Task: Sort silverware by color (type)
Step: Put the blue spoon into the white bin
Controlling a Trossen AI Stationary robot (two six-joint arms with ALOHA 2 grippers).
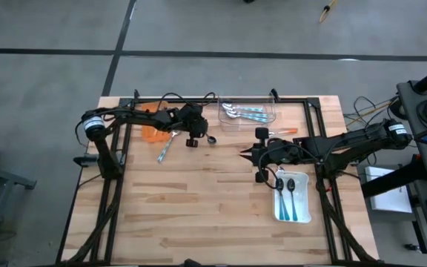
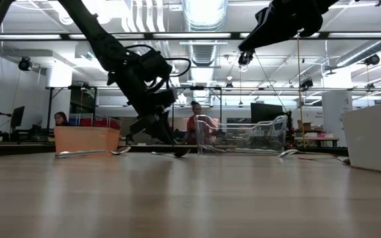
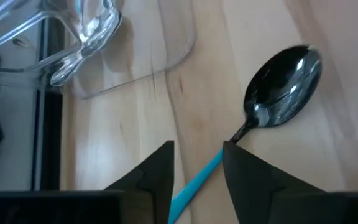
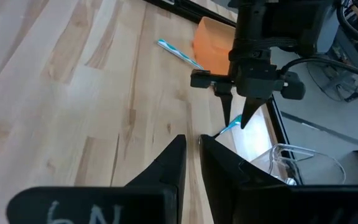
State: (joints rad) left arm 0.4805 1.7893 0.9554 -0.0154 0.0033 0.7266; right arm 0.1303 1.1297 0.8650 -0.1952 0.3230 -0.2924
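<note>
Your butcher-block table (image 1: 199, 200) is showing two seated people beyond; left gripper (image 3: 196, 163) is straddling, spread, the teal-handled spoon (image 3: 278, 96), handle end cut off; right gripper (image 4: 191, 155) is sitting pressed together.

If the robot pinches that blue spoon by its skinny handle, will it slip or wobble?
Probably a bit. The blue spoon has a thin, smooth handle lying between the left gripper fingers, so it could slide or twist. Its shiny metal bowl looks heavier than the handle, so that end may droop. It looks stiff, not bendy.
</note>
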